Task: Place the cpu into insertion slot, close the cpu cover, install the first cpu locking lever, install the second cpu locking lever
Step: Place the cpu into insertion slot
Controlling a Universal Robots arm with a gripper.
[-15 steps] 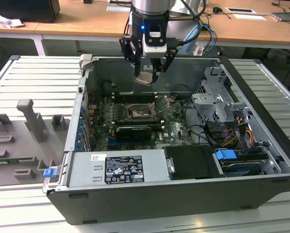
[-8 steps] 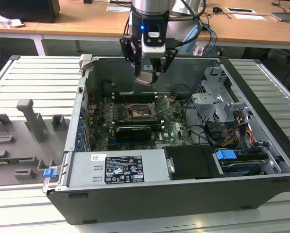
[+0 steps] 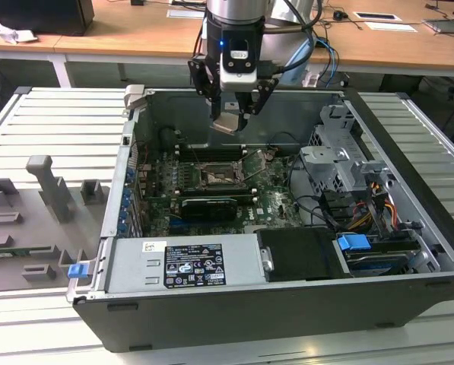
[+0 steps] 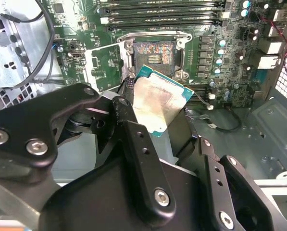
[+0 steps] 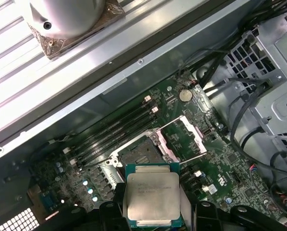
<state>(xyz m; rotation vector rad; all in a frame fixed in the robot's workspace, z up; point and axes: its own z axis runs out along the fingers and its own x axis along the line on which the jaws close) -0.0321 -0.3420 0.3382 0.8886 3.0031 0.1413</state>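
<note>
cpu [image 5: 152, 195] clamped in gripper [image 5: 153, 217], hanging near insertion slot [image 5: 137, 153], not touching it. cpu cover [image 5: 182, 137] flipped up beside that slot.

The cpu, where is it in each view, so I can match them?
Exterior view: the cpu in the gripper, above the insertion slot.
Second wrist view: the cpu next to the open insertion slot.
First wrist view: the cpu next to the insertion slot.
Shared landmark: the insertion slot.
</note>
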